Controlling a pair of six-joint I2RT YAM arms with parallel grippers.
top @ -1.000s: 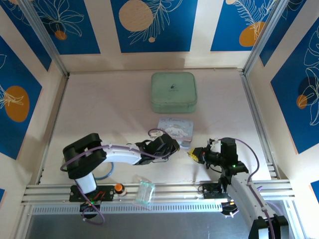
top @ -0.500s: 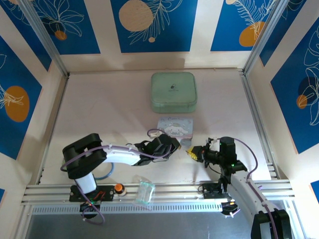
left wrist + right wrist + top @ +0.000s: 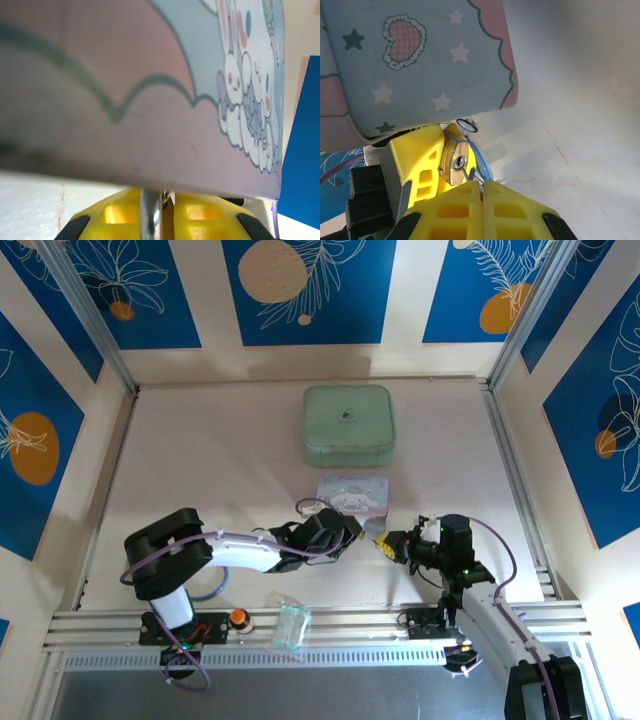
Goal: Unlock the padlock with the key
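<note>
Right jaws brought a bit closer to left jaws vs. a sec ago; gap btwn them nearly gone. Padlock [image 3: 454, 161] clamped in left jaws, keyhole faced twd right jaws. Key [image 3: 468, 173] pinched in shut right jaws, tip at keyhole just ahead. Insertion judged started; depth can't be told; turn not yet done.

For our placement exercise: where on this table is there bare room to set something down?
Bare: the table between the green case and left wall, and between case and right rail. Crowded: before the cartoon tin, where left pincer and right pincer meet at the padlock and key.
</note>
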